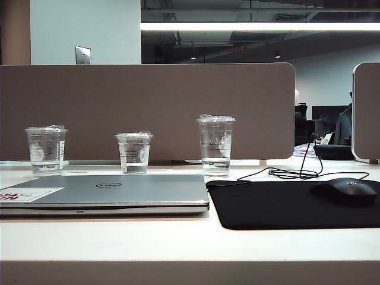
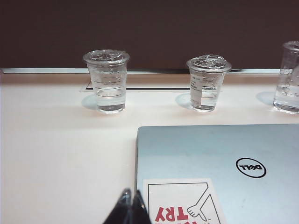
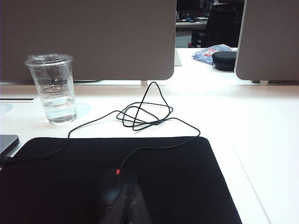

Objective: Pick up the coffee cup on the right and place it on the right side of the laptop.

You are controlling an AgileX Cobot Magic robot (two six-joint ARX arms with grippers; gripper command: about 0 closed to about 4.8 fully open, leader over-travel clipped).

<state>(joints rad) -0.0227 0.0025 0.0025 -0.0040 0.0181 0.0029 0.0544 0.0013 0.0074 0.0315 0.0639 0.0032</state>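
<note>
The coffee cup (image 1: 215, 145), the tallest clear cup with a crinkled film top and a little water, stands at the back, just behind the gap between the laptop and the mouse pad; it also shows in the right wrist view (image 3: 51, 88) and at the frame edge of the left wrist view (image 2: 289, 77). The silver Dell laptop (image 1: 119, 190) lies closed on the left (image 2: 219, 154). My left gripper (image 2: 132, 192) is shut and empty, held well above the table near the laptop's stickered corner. My right gripper (image 3: 132, 191) is shut and empty, over the mouse. Neither arm appears in the exterior view.
Two shorter clear cups (image 1: 46, 150) (image 1: 135, 152) stand behind the laptop. A black mouse pad (image 1: 285, 205) lies to its right with a black mouse (image 1: 347, 191) on it and a tangled cable (image 3: 145, 112) behind. A grey partition (image 1: 148, 107) closes the back.
</note>
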